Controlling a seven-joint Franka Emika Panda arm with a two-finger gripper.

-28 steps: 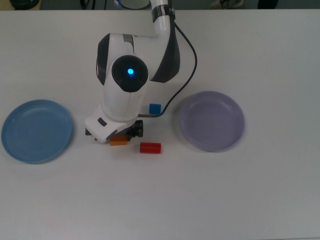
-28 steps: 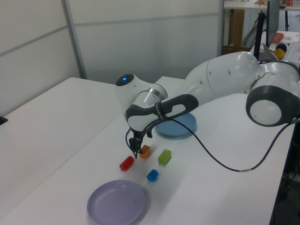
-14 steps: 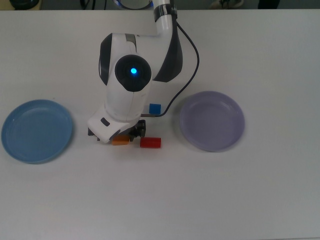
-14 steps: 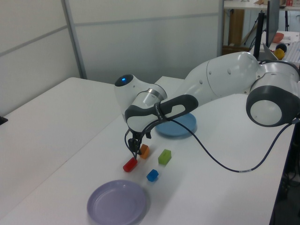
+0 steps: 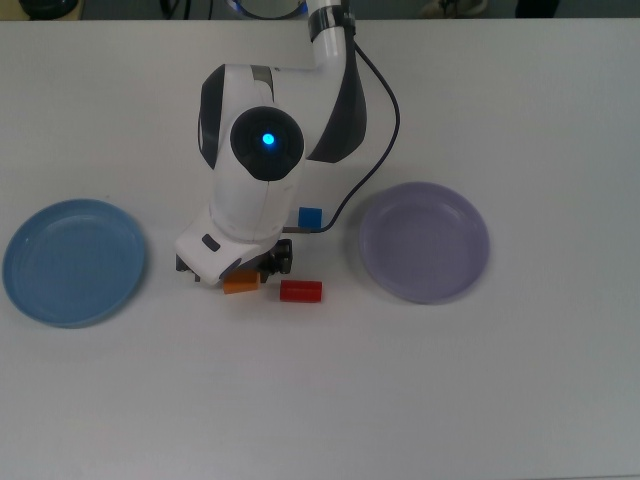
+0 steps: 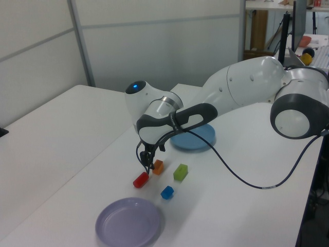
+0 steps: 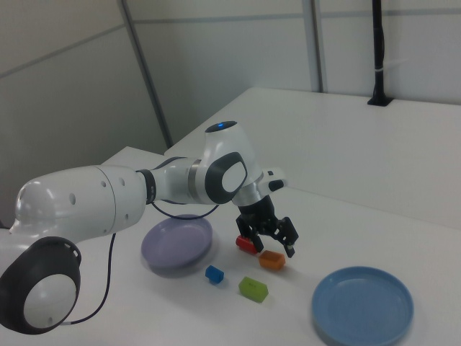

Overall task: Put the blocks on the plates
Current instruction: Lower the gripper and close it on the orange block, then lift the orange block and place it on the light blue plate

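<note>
My gripper (image 7: 267, 239) hangs open just above the table, its fingers spread over the orange block (image 7: 271, 260), with the red block (image 7: 247, 245) beside them. In the top view the hand (image 5: 235, 268) covers the spot just behind the orange block (image 5: 240, 284). The red block (image 5: 301, 291) lies to the top view's right of it. The blue cube (image 5: 310, 216) sits beside the arm. The green block (image 6: 180, 172) shows in the side views and is hidden under the arm in the top view. The light blue plate (image 5: 73, 262) and lavender plate (image 5: 424, 241) hold nothing.
The arm's black cable (image 5: 380, 150) loops down over the table between the blue cube and the lavender plate. The arm's large white links (image 6: 247, 87) stretch across the left view's right, above the light blue plate (image 6: 194, 138).
The hand has shifted a little toward the top view's top right. The red block has moved slightly toward the top of the top view. The orange block has moved slightly to the top view's right. The other blocks and the plates stay put.
</note>
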